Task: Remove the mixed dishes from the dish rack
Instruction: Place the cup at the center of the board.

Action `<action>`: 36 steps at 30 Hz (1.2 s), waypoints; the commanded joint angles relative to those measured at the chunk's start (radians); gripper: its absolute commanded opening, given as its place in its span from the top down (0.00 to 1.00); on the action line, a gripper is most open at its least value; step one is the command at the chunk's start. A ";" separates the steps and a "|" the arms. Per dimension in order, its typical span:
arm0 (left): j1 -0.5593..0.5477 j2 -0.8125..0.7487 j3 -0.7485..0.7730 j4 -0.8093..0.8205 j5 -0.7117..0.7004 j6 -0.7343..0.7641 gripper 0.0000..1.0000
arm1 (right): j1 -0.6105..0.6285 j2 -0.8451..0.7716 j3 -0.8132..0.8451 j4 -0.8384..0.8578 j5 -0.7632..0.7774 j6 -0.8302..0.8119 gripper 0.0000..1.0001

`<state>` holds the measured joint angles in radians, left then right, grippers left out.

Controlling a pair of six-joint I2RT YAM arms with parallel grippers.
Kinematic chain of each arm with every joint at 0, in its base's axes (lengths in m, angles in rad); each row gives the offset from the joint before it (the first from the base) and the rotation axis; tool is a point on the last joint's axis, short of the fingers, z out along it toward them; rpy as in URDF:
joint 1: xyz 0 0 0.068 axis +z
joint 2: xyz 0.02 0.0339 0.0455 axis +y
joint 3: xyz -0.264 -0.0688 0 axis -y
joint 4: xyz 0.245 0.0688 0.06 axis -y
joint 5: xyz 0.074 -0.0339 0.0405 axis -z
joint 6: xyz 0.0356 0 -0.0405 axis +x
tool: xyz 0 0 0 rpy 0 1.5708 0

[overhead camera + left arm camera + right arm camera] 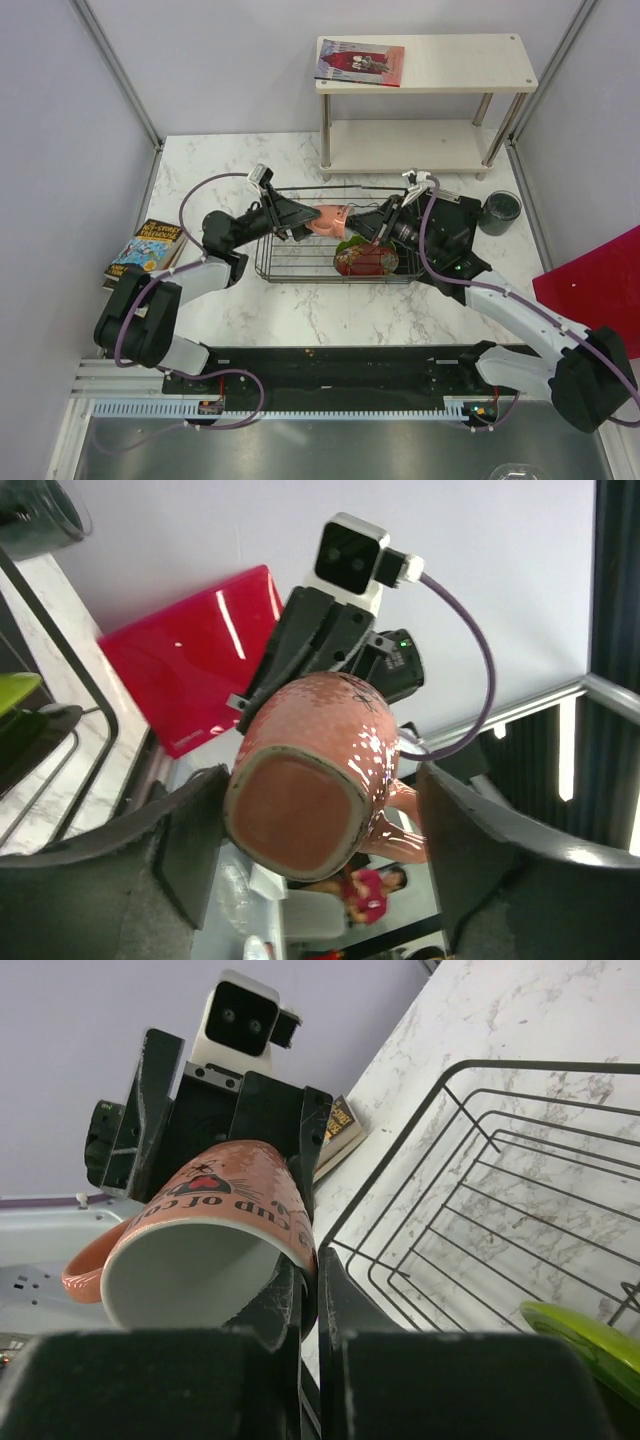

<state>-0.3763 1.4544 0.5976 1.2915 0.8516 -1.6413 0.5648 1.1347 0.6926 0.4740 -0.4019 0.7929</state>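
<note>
The small pink cup [328, 220] hangs on its side above the dish rack [270, 262], between both arms. My right gripper [352, 225] is shut on the cup's rim [210, 1250], one finger inside and one outside [312, 1260]. My left gripper [303, 227] is open around the cup's base [300, 800]; its fingers [195, 840] stand on both sides, with the handle towards the right finger. A red patterned dish [365, 262] and a lime-green plate [590, 1345] stand in the rack's right end. The dark green-black cup [499, 212] stands on the table to the right. The grey-beige bowl is out of view.
A white two-tier shelf [425, 65] with a book [360, 62] stands behind the rack. Books [145, 250] lie at the left table edge. A black flat board [455, 235] lies right of the rack under the right arm. A red panel [595, 290] leans at the far right.
</note>
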 commanded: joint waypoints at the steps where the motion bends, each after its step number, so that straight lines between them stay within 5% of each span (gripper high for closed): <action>1: 0.019 -0.038 0.056 -0.057 0.029 0.142 0.01 | 0.007 -0.133 0.050 -0.137 0.132 -0.102 1.00; 4: 0.053 -0.100 0.042 -0.422 -0.069 0.297 0.01 | 0.004 -0.225 0.102 -0.276 0.239 -0.191 1.00; 9: 0.100 -0.170 0.013 -0.647 -0.186 0.367 0.01 | 0.004 -0.323 0.203 -0.510 0.391 -0.290 1.00; 13: 0.109 -0.203 0.054 -0.877 -0.217 0.458 0.01 | -0.006 -0.294 0.326 -0.785 0.813 -0.324 1.00; 16: 0.109 -0.241 0.087 -1.043 -0.253 0.531 0.01 | -0.096 -0.236 0.404 -0.964 0.980 -0.253 1.00; 20: 0.109 -0.292 0.088 -1.144 -0.302 0.578 0.01 | -0.322 -0.251 0.332 -0.985 0.859 -0.135 1.00; 36: 0.109 -0.322 0.064 -1.422 -0.348 0.615 0.01 | -0.709 -0.010 0.200 -1.065 0.827 0.049 1.00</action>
<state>-0.2687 1.1526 0.6556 -0.0505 0.5404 -1.0557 -0.0860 1.0805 0.8822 -0.6193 0.4171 0.7784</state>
